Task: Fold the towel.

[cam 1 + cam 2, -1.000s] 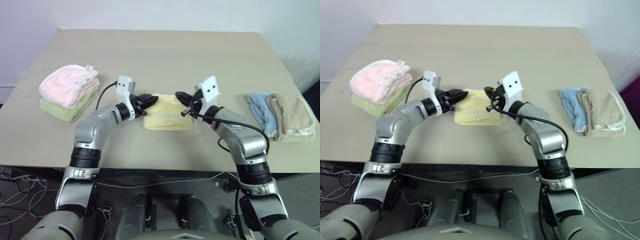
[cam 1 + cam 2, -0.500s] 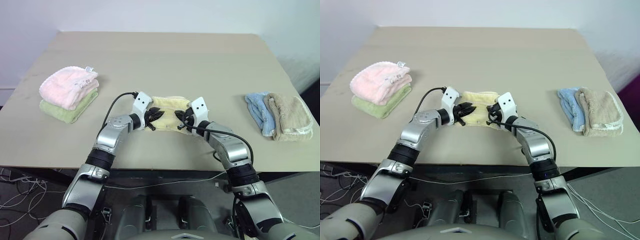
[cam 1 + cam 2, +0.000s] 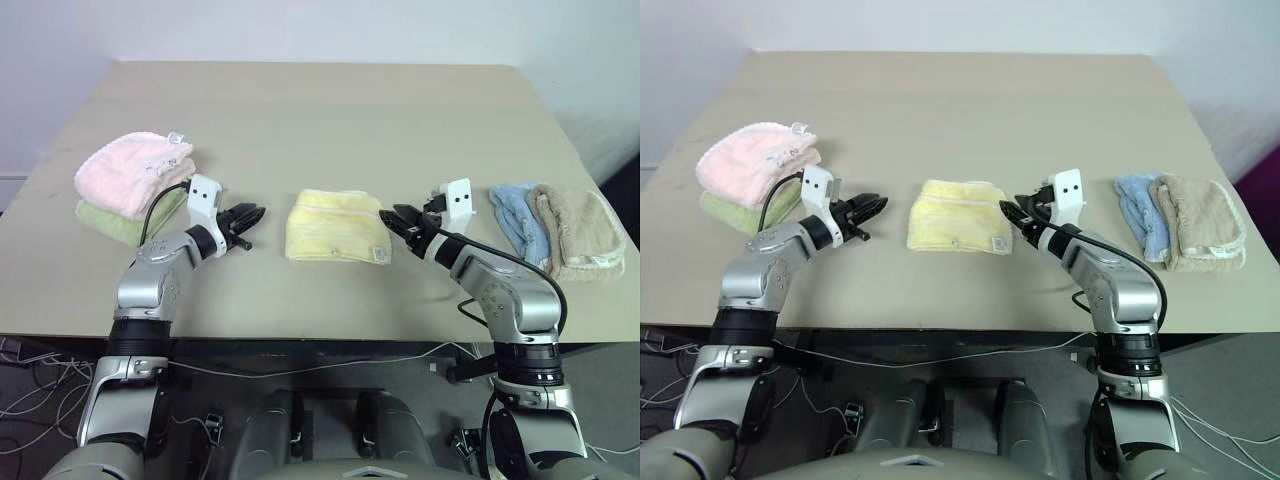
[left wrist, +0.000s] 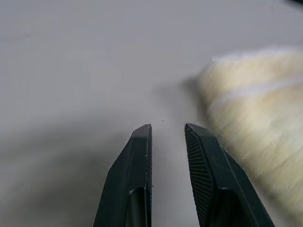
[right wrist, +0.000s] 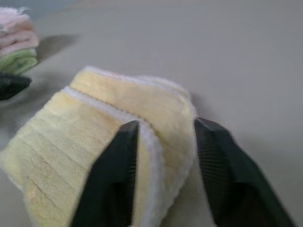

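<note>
The towel lies folded into a compact pad mid-surface, between both arms, seemingly set down as finished. The left gripper hangs apart from it, jaws slightly parted on nothing; the right gripper sits at its edge, jaws released. Whether they brush the pile is unclear.
</note>
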Controlling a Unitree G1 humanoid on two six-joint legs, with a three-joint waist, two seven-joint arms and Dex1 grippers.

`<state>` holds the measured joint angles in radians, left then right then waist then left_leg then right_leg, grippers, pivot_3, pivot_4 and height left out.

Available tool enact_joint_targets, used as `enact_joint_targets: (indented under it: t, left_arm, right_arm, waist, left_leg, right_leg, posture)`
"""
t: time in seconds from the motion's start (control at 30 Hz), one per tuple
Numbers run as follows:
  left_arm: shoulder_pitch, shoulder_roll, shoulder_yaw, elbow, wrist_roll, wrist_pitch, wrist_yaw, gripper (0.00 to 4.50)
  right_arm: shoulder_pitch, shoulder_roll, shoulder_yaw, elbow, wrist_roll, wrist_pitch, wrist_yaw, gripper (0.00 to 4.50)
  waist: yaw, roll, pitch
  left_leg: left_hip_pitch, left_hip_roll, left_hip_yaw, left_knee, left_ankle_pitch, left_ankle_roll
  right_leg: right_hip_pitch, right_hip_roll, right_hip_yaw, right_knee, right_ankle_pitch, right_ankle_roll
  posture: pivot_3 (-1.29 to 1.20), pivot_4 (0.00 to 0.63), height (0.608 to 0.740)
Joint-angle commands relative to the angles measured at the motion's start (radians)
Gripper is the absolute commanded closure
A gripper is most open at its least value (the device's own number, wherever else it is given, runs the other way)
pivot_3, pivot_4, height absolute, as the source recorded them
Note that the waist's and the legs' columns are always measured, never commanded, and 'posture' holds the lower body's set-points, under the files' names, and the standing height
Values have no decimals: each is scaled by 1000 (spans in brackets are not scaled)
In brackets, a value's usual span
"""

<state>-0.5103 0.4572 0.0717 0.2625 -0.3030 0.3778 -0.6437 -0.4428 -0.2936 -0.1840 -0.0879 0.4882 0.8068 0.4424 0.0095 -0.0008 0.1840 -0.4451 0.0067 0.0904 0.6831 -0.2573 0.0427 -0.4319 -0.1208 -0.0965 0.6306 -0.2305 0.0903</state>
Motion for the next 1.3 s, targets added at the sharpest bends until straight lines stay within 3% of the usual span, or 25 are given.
enact_joint_targets:
  t: [0.03, 0.13, 0.17, 0.87, 0.97, 1.3]
  left_arm:
    - [4, 20, 2, -21, 30, -64, -13, 3378]
    - [14, 15, 5, -38, 26, -66, -18, 3378]
    - [18, 13, 5, -46, 22, -65, -23, 3378]
    - [113, -9, 13, -193, -38, -62, -98, 3378]
    - [122, -9, 13, -202, -40, -60, -94, 3378]
    - [127, -4, 2, -208, -48, -56, -100, 3378]
  right_arm:
    - [-43, 22, -87, 21, 115, 129, -38, 1171]
    - [-73, 49, -139, 70, 177, 191, -66, 108]
    - [-84, 58, -156, 87, 196, 208, -77, 30]
    - [-242, 131, -3, 264, 204, 331, -62, 30]
    - [-254, 144, -25, 285, 214, 331, -72, 616]
    - [-235, 161, -101, 230, 262, 345, -94, 4047]
  waist:
    - [1, 0, 0]
    - [0, 0, 0]
    - [-2, 0, 0]
    - [-28, 0, 0]
    - [-28, 0, 0]
    - [-26, 1, 0]
  left_leg:
    - [0, 0, 0, 0, 0, 0]
    - [0, 0, 0, 0, 0, 0]
    - [-1, 0, 0, 0, 0, 0]
    - [-2, 3, 3, -1, 0, 1]
    - [-2, 2, 3, -1, 0, 1]
    - [-2, 2, 4, -1, 0, 0]
  right_leg:
    - [0, 0, 0, 0, 0, 0]
    - [-1, -2, 0, 0, 0, -1]
    - [-1, -2, 0, 0, 0, -1]
    - [-3, 2, 1, 1, 0, -1]
    - [-3, 2, 1, 1, 1, -1]
    - [-3, 3, 1, 1, 1, -1]
  posture:
    - [0, 150, 701]
    - [0, 150, 701]
    - [0, 150, 701]
    - [0, 150, 701]
    - [0, 150, 701]
    - [0, 150, 701]
